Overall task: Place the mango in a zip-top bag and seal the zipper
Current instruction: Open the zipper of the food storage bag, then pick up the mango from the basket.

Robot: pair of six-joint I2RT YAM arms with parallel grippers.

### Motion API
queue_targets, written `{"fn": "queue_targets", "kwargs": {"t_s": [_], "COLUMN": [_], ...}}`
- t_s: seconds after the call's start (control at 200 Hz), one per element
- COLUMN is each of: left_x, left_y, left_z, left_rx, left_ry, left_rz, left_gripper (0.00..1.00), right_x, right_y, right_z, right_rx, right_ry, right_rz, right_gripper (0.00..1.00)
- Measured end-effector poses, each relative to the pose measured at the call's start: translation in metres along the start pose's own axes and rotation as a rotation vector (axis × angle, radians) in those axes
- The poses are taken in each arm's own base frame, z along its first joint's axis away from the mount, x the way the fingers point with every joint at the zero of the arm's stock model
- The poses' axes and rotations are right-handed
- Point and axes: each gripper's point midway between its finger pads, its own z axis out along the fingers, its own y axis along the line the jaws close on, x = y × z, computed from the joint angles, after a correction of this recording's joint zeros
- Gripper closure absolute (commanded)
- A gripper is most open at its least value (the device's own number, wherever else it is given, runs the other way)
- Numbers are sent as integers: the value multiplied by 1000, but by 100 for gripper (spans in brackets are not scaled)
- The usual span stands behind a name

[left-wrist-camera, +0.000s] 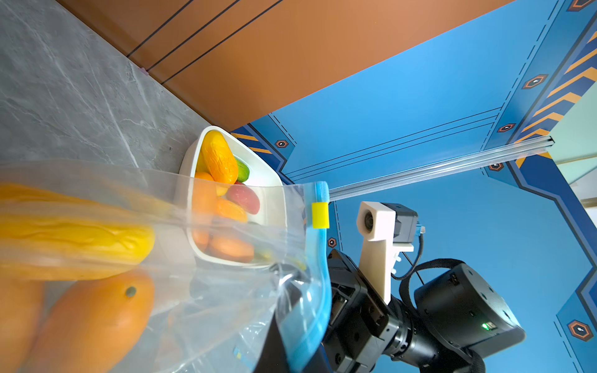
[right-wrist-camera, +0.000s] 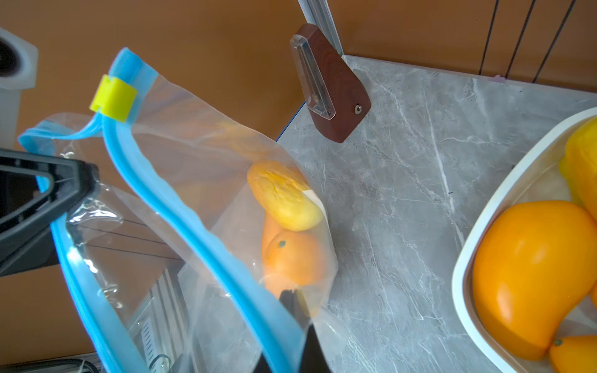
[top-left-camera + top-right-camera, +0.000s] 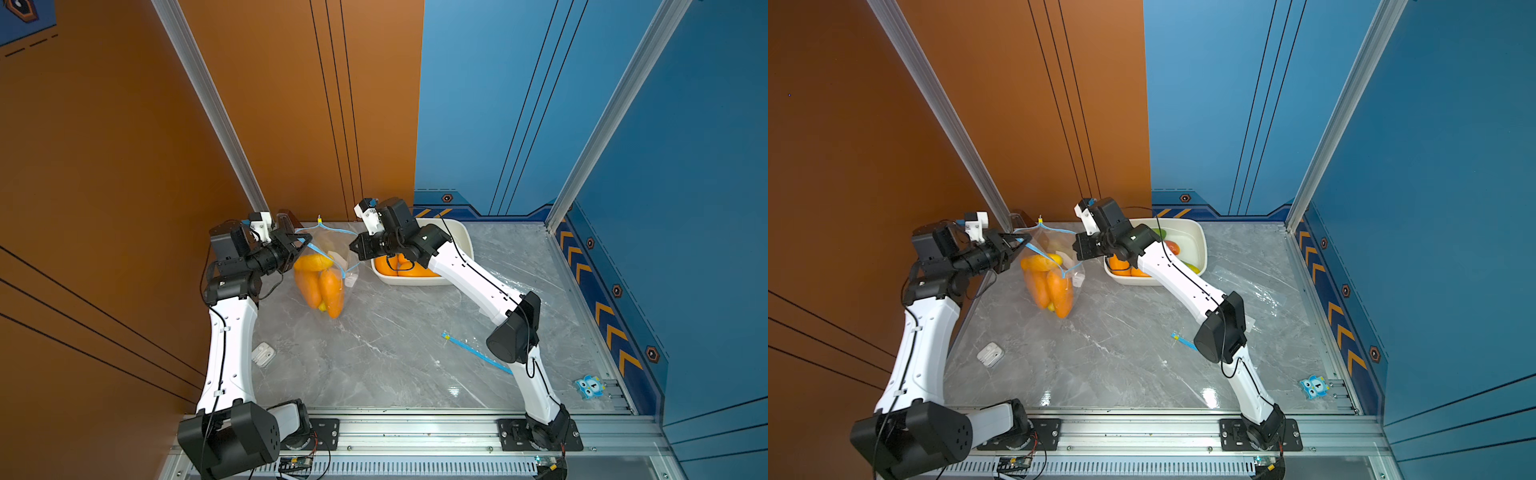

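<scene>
Mangoes (image 3: 332, 293) fill the lower part of the zip-top bag (image 3: 322, 243), which hangs between the two grippers. A yellow mango (image 3: 313, 262) lies across the top, just below the left jaws, and orange ones stand under it. The left gripper (image 3: 303, 240) is clamped tight on one side of the bag's blue zipper strip (image 2: 161, 200). The right wrist view shows its black fingers (image 2: 64, 181) pinching the film there.

The right gripper (image 3: 353, 246) sits at the opposite side of the mouth. Its jaws are narrow and the strip seems to run between them, but whether they press it I cannot tell. The mouth gapes between the two grippers, and the yellow slider (image 2: 113, 98) sits at the strip's far end, beyond both jaws.

Behind the right jaws a white tub (image 3: 467, 241) holds more mangoes. In a top view the arm covers all but orange fruit (image 3: 390, 268). The left wrist view adds a green mango (image 1: 242, 169) and a red mango (image 1: 244, 198) there.
</scene>
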Motion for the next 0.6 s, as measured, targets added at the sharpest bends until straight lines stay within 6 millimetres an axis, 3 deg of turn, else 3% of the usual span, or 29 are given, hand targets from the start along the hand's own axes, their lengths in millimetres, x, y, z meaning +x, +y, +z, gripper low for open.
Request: {"fn": "queue_targets", "kwargs": {"t_s": [0.135,0.295,0.38,0.515,0.601], "left_x": [-3,6,13,21,26], "left_y": [11,33,39,35,32], "left_z": [5,24,32,39,43], "left_rx": [-28,-63,-75,-71,-67], "left_ry": [-6,43,67,85,99], "left_rz": [4,-16,-19,9,22], "left_gripper": [100,100,100,100,100], "right_x": [4,19,13,-17,-29], "right_y": [-6,-31,-47,-81,-111], "right_z": [5,1,-19,-69,-97], "right_rx": [-12,-71,-114,-150,-82], "right_ry": [7,38,1,-148,-209], "right_rz": [0,52,90,144,135], "right_gripper": [36,15,12,12,10]}}
